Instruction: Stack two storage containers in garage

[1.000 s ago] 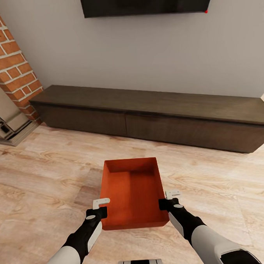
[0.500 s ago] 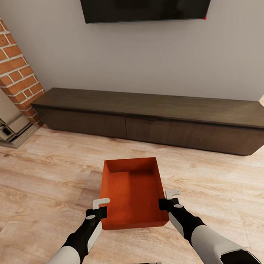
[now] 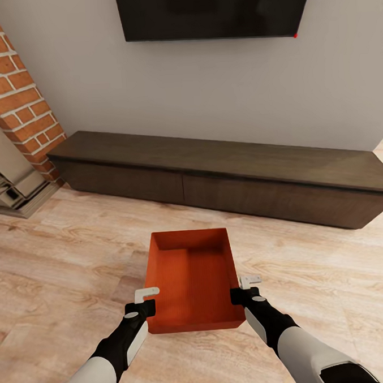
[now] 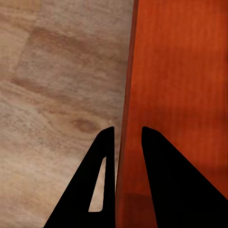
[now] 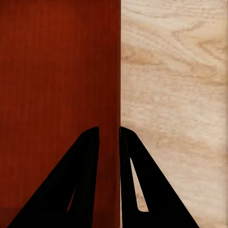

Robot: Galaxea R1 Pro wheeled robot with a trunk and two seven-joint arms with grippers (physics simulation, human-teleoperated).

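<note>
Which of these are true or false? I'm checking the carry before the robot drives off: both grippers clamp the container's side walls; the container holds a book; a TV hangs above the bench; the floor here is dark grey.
1. Both grippers clamp the walls: true. The left gripper and the right gripper each straddle a wall of the storage container.
2. It holds a book: false, it is empty.
3. True: the TV hangs above the bench.
4. False: light wood planks.

Home living room, wall TV (image 3: 211, 11) above long dark low bench (image 3: 224, 172) (ahead of the grippers), brick fireplace (image 3: 15, 94), light wood-plank floor (image 3: 60, 262)
</note>
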